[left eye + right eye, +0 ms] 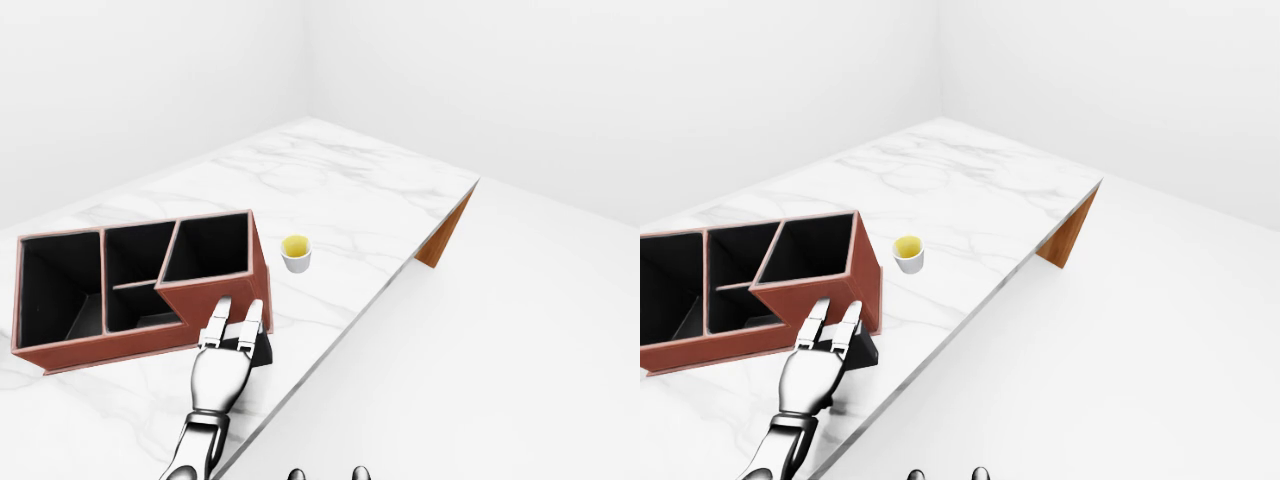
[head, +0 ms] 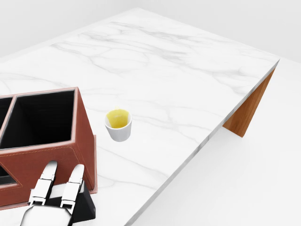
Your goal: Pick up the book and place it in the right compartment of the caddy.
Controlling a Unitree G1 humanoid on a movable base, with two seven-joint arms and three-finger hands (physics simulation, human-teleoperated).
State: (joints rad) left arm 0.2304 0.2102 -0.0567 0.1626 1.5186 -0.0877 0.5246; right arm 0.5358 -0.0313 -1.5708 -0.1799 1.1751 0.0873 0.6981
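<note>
While the grasp remained unfinished, the step in hand was judged to be securing the book [image 1: 257,349], a small dark volume standing upright on the marble tabletop [image 1: 330,190] just beside the near wall of the brown leather caddy [image 1: 90,345]. Left hand [image 1: 222,365]: silver, two-fingered, fingers extended nearly straight and laid over the book's top, spread rather than curled; it had hold of nothing that could be seen, and whether the thumb had caught an edge could not be told. Book: mostly hidden under that hand, one corner showing at the hand's right in the left-eye view, touching or nearly touching the caddy. Recommended handling: draw the book clear of the caddy wall, close fingers round its edge, lift above the rim, carry to the rightmost compartment [image 1: 208,245]. Small white cup [image 1: 296,253] of yellow liquid stood near; avoid it. Right hand: only fingertips at the bottom edge, state indeterminable.
</note>
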